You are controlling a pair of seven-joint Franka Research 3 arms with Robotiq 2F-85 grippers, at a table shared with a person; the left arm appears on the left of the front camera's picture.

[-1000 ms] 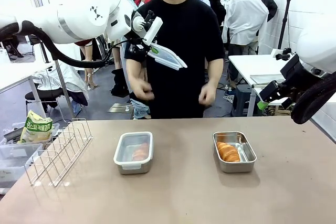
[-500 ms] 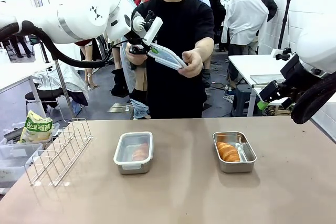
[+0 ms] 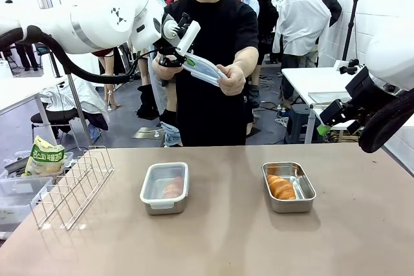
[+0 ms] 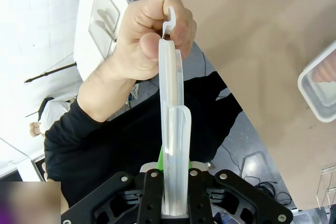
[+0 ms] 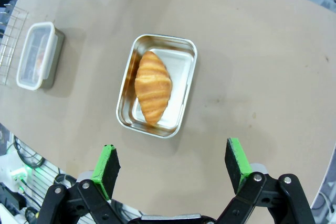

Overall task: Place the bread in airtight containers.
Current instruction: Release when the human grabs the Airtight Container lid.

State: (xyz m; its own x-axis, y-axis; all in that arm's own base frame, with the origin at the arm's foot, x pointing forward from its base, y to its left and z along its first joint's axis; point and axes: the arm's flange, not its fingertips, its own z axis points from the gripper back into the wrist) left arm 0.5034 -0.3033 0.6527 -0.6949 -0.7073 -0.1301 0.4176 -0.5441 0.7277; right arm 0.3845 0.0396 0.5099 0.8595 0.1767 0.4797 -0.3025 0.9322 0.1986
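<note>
Bread sits in both steel tins on the tan table (image 3: 226, 244) as a lid changes hands above them. At far left, a wire rack (image 3: 71, 185) lies on the tabletop. The left gripper (image 3: 186, 60), raised well above the table's far edge, is clamped on one end of a translucent clip lid (image 3: 206, 69); the left wrist view shows its black fingers pinching the lid (image 4: 171, 145) edge-on. The person's hand (image 3: 233, 81) now grips the lid's other end, thumb and fingers closed over its clip tab. A second ago both of the person's hands hung low in front of the body and the lid was held by the gripper alone; half a second ago the hand had just reached it.

Below, the left tin (image 3: 165, 188) is already covered by its clear lid, a roll (image 3: 173, 187) dimly visible through it. To the right, well apart, the open tin (image 3: 288, 187) holds a golden croissant (image 3: 281, 187) lying lengthwise. Neither tin has moved. The right gripper (image 5: 171, 166) hovers to the right of that open tin, green pads (image 5: 106, 163) spread wide and holding nothing.
</note>
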